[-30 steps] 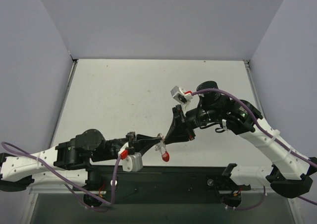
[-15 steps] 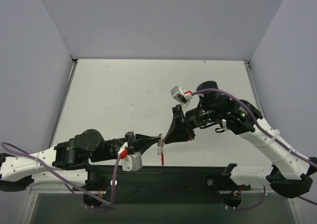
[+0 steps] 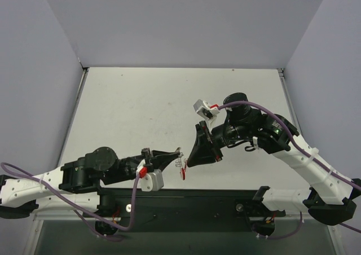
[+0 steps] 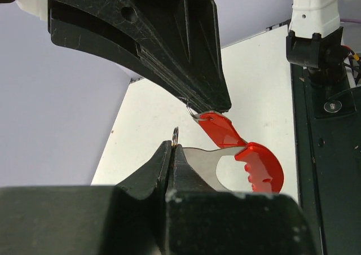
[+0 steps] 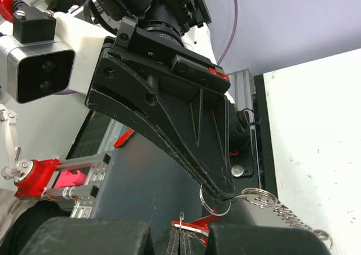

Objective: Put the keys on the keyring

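Note:
My left gripper (image 3: 180,151) is shut on a thin wire ring of the keyring (image 5: 215,213). The ring's edge pokes out of the shut tips of that gripper (image 4: 174,146). Its beaded chain (image 5: 293,216) trails off to the right, and a curved red band (image 4: 260,167) on a silver plate hangs beside the jaws. My right gripper (image 3: 189,164) is shut on the key (image 4: 219,126), a small red-headed piece with a tiny ring. In the right wrist view a red and silver sliver of the key (image 5: 189,225) sits between the shut jaws. The two gripper tips are almost touching, above the table's front edge.
The white table (image 3: 141,108) stretches away behind both arms, with grey walls on three sides. A black base rail (image 3: 197,201) with the arm mounts runs just beneath the grippers. A white wrist camera (image 3: 204,107) sticks out from the right arm.
My left gripper has drifted slightly back and left with the ring. The red piece hanging below has swung and turned edge-on. The right arm has barely moved.

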Tool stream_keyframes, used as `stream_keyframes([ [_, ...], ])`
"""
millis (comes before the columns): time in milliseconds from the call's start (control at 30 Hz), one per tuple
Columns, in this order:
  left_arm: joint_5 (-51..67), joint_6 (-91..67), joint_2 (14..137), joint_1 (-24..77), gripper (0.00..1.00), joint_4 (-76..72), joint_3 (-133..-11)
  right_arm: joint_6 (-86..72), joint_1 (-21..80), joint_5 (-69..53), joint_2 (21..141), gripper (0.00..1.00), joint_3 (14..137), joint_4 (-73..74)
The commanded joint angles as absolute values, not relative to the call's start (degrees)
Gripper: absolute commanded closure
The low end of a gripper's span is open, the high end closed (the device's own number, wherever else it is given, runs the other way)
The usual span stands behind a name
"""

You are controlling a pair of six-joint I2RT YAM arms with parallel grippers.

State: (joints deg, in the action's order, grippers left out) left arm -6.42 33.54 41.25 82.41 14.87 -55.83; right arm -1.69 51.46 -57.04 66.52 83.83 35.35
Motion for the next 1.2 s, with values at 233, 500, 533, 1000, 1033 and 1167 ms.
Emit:
stream_keyframes([
  [233,0.0,33.1,39.0,82.4,1.00,17.4,-58.5,-1.4,51.2,-58.5,65.6,1.00,84.0,33.6],
  [500,4.0,32.7,42.8,82.4,1.00,18.7,-61.0,-1.5,51.2,-59.1,66.4,1.00,84.0,33.6],
  [533,4.0,32.7,43.1,82.4,1.00,19.1,-61.3,-1.5,51.2,-59.1,66.4,1.00,83.9,33.7],
  [1000,3.3,33.1,40.5,82.4,1.00,16.1,-60.9,-1.2,51.2,-59.6,66.6,1.00,83.1,33.7],
  [1033,3.2,33.3,40.4,82.4,1.00,16.0,-60.9,-1.2,51.2,-59.6,66.5,1.00,83.2,33.7],
  [1167,2.6,33.6,40.9,82.4,1.00,15.6,-60.7,-1.2,51.2,-60.0,66.7,1.00,83.4,33.7],
])
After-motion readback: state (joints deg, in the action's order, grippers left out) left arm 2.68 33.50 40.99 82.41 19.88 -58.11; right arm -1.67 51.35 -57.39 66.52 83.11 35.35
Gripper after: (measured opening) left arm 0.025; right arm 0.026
